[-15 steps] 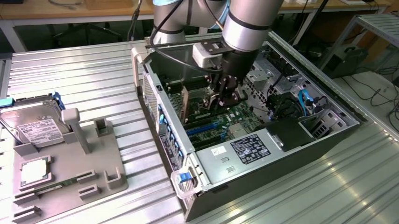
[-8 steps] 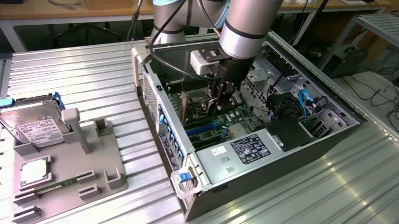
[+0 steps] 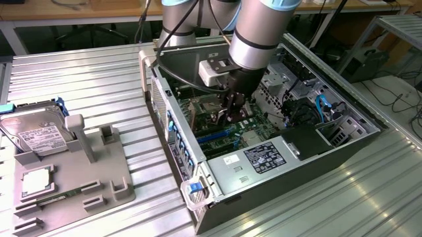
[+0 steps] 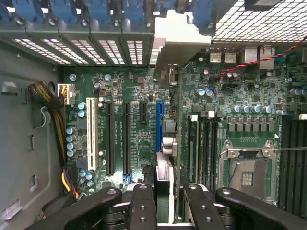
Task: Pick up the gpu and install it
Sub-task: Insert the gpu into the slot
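My gripper point(image 4: 163, 206) is down inside the open computer case point(image 3: 343, 148), its black fingers point(image 4: 142, 203) clamped on the gpu point(image 4: 165, 143), which I hold edge-on with its silver bracket point(image 4: 175, 33) at the case's slotted back wall. In the exterior view the gripper point(image 3: 232, 106) hangs over the green motherboard point(image 3: 221, 133) in the middle of the case. The card sits right along the blue slot point(image 4: 159, 125), so I judge this is the seating step: keep the card upright and parallel to that slot, line the bracket with its opening, and press evenly. Tilt would jam an edge. The hard drive point(image 3: 36, 133) lies well apart on the exterior view's left.
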Robot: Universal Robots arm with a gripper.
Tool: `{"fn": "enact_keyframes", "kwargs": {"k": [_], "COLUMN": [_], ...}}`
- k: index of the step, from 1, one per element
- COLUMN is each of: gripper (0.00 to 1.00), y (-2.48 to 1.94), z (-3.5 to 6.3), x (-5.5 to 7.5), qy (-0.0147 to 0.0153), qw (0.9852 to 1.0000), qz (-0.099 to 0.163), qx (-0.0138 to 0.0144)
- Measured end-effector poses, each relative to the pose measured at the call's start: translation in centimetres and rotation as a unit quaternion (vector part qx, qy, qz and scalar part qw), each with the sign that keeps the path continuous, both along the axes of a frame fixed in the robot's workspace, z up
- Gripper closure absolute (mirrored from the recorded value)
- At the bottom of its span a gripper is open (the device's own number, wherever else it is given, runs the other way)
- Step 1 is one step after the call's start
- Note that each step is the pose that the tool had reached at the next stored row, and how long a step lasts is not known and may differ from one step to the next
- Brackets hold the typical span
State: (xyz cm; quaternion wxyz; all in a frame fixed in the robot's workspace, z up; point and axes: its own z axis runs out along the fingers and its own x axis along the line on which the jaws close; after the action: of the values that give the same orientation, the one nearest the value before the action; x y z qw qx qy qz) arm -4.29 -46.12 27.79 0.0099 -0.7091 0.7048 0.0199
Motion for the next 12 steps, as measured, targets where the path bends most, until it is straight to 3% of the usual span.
{"fn": "enact_keyframes", "kwargs": {"k": [12], "gripper": [0.73], "y": [-0.28], "z": [-1.29], "x": [-1.0], "qy": [0.0001], "qw": [1.0000], "qz": [0.000], "qx": [0.0014]}}
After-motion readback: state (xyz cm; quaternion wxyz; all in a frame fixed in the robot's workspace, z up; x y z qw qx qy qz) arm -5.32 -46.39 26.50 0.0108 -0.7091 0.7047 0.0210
